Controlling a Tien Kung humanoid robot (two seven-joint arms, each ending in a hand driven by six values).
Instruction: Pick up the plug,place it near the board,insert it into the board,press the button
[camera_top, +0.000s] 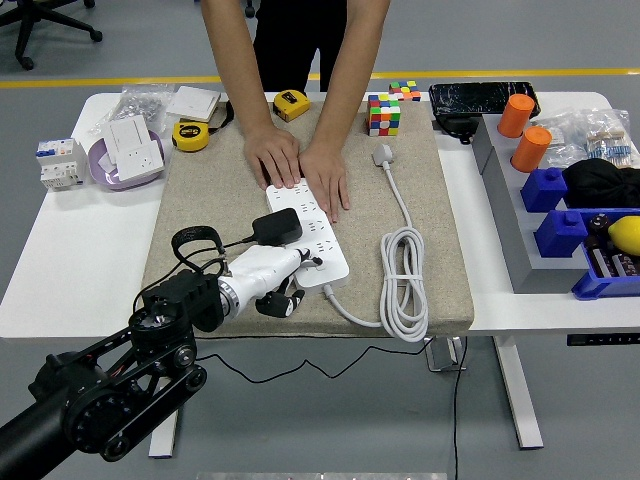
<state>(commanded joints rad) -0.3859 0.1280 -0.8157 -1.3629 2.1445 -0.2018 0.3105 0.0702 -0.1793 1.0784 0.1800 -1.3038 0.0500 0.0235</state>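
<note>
A white power strip (322, 240) lies on the beige mat (200, 190). A black plug (277, 227) sits in its near-left sockets, its black cord looping off to the left. My left hand (296, 277) lies at the strip's near end, just below the plug and apart from it. Most fingers are curled under, holding nothing, and one fingertip (313, 262) reaches onto the strip's near end. A person's two hands (300, 165) press flat on the strip's far end. My right arm is out of view.
The strip's white cable (405, 275) lies coiled on the mat's right, its plug (383, 154) farther back. Two tape measures (190, 135), a colour cube (384, 114) and a socket plate (133, 146) sit behind. Blue bins (560, 232) and orange cylinders (530, 148) stand at the right.
</note>
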